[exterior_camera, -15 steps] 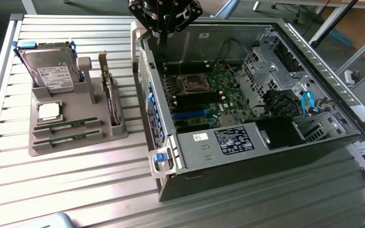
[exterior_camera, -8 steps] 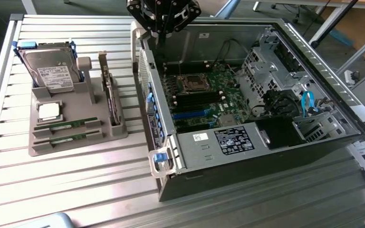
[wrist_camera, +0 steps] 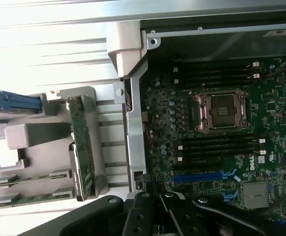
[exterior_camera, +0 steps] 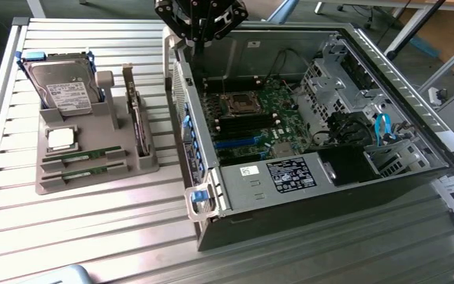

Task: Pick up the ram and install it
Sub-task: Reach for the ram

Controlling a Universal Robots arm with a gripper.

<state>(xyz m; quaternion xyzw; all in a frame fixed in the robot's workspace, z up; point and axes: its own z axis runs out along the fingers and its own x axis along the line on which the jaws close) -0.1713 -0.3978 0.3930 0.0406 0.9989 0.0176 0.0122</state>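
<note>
Over the edge of the open computer case [exterior_camera: 306, 210], the gripper [exterior_camera: 199, 48] hangs closed and holds nothing. Well apart from it, at the exterior view's left, the ram [exterior_camera: 83, 155] stands on edge in the gray holder [exterior_camera: 93, 184] on the table [exterior_camera: 93, 236].

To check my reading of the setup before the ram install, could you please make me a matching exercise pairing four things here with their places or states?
Things: 1 hard drive; 2 ram sticks; 3 processor socket; 4 gripper.
Places: A empty, on the motherboard; B shut, over the case's edge; C upright in a blue frame; D standing on edge in the holder's slots.
Pairs: 1-C; 2-D; 3-A; 4-B.
</note>
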